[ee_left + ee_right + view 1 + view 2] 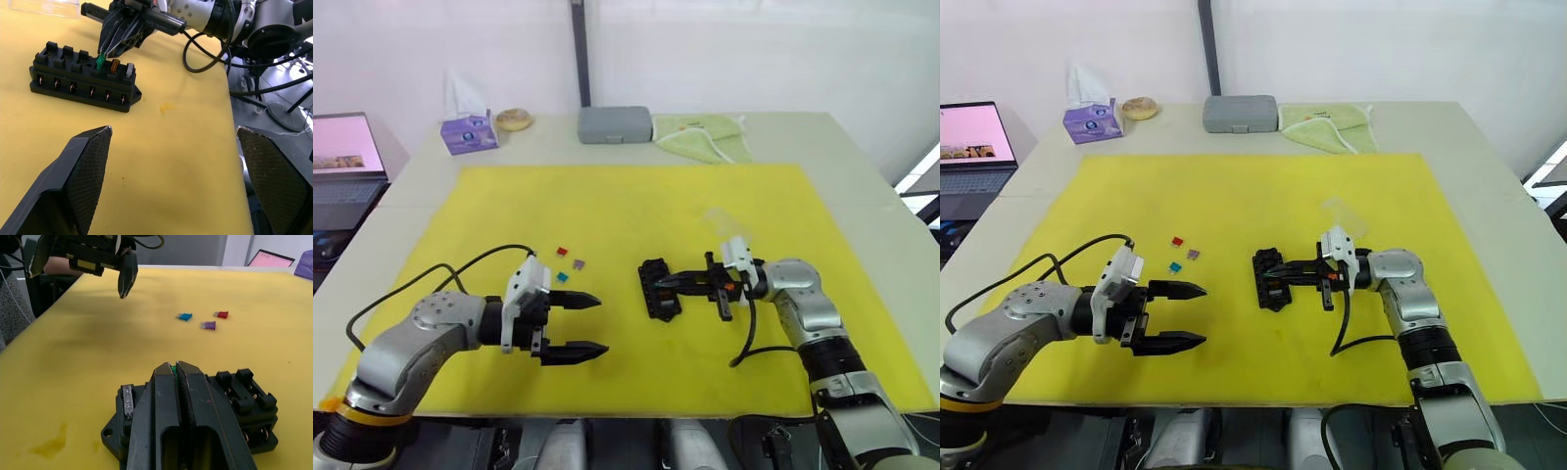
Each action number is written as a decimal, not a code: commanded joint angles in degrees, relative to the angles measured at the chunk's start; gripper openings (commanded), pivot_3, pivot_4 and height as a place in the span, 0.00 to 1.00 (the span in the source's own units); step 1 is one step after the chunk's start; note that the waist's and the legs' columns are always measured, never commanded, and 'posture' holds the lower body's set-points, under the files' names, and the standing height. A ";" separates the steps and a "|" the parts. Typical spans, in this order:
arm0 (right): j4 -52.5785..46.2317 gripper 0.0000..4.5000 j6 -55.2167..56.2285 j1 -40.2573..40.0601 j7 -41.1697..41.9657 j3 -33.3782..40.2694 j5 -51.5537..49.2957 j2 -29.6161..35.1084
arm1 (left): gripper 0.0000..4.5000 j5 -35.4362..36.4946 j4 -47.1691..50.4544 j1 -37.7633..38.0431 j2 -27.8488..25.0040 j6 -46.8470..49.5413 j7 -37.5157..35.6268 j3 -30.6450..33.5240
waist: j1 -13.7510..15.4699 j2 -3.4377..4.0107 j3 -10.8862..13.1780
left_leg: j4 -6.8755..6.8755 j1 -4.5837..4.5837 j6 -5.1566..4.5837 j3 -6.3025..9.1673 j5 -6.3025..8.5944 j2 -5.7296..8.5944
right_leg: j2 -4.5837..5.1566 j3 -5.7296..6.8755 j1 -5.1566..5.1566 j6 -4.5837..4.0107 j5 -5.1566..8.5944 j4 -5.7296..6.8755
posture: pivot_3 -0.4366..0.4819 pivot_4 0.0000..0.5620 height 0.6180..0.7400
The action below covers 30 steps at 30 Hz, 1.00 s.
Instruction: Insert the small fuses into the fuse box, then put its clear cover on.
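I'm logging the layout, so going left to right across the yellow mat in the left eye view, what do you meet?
Left gripper → loose fuses → fuse box → right gripper, its fingers shut on a green fuse over the box.

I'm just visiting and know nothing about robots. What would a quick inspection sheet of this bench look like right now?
Surface: pale table under a yellow mat.
Job's things: small black plastic fuse box mid-mat, with green, orange and grey fuses standing in it; loose red, purplish and teal fuses lie on the mat; clear plastic cover lies beyond the box.
Clutter: grey case, green cloth, tissue box, round tan object.
Grippers: right claw shut on the green fuse; left claw open, holding nothing.
Cables: a black one on each arm.
Surroundings: open laptop, white wall.
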<state>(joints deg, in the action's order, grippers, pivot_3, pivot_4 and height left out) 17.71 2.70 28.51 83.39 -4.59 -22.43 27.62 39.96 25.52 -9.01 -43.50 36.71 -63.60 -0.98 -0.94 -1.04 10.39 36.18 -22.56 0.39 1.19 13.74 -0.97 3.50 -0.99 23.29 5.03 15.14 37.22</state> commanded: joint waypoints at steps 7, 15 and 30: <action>-7.14 0.00 -4.49 0.59 -0.53 1.44 -3.26 0.91 | 0.95 0.02 0.04 -0.58 -0.10 -0.85 -0.29 0.17 | 0.09 0.00 0.00 | 0.00 0.00 0.00 0.00 0.00 0.00 | 0.01 0.00 0.00 0.00 0.00 0.00 | 0.48 0.27 1.00; -1.23 0.00 0.39 2.06 1.88 0.51 -0.37 1.03 | 0.95 0.27 0.27 -0.42 -0.17 -0.65 -0.22 0.30 | 0.01 0.00 0.00 | 0.00 0.00 0.00 -0.02 0.00 0.00 | 0.00 0.00 0.00 0.00 0.00 -0.01 | 0.48 0.27 1.00; 3.58 0.00 3.59 4.50 4.89 -0.51 1.44 0.53 | 0.95 0.83 1.37 0.77 -0.20 -0.18 0.78 0.79 | -0.03 0.00 0.00 | -0.01 0.01 0.00 -0.02 0.00 0.00 | 0.00 -0.01 0.00 0.00 0.00 0.00 | 0.48 0.27 1.00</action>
<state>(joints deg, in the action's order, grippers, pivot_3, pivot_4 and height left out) 21.73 5.50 32.01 87.75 -5.38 -20.85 28.03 40.01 25.13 -8.56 -43.62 36.80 -63.06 -1.04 -0.97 -1.03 10.39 36.17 -22.55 0.38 1.17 13.75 -0.97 3.50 -1.00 23.29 5.03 15.14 37.21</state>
